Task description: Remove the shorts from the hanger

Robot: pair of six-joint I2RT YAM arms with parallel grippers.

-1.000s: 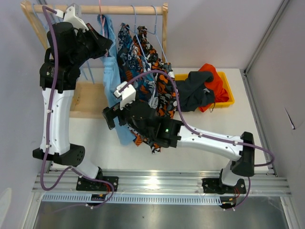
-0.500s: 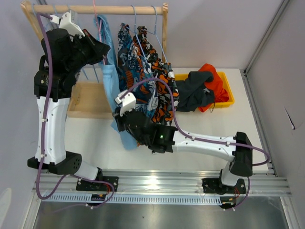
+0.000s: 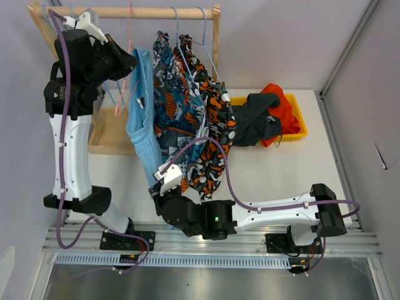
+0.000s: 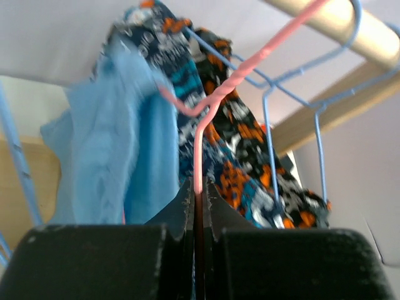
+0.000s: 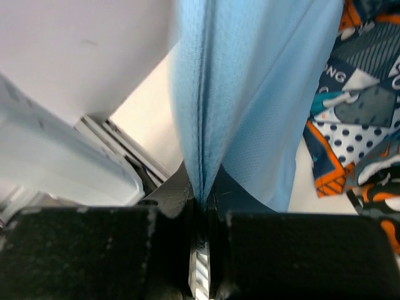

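Light blue shorts (image 3: 142, 119) hang from a pink hanger (image 3: 123, 94) and stretch toward the table's near edge. My left gripper (image 3: 128, 64) is up by the wooden rail (image 3: 156, 11), shut on the pink hanger's wire (image 4: 199, 156). My right gripper (image 3: 158, 189) is low near the front, shut on the side of the light blue shorts (image 5: 250, 81). Two printed shorts, blue-and-orange (image 3: 178, 103) and orange-black-white (image 3: 215, 128), hang on blue hangers (image 4: 269, 125). Dark grey shorts (image 3: 256, 119) and orange shorts (image 3: 281, 106) lie in the yellow bin (image 3: 299, 119).
The rack's wooden base (image 3: 109, 134) sits at the back left on the white table. A grey wall (image 3: 362, 137) runs along the right side. The printed shorts (image 5: 356, 94) hang right beside the fabric held in my right gripper (image 5: 203, 194).
My right gripper closed on the light blue shorts and pulled their lower end toward the near edge, stretching them. My left gripper shifted the pink hanger slightly left.
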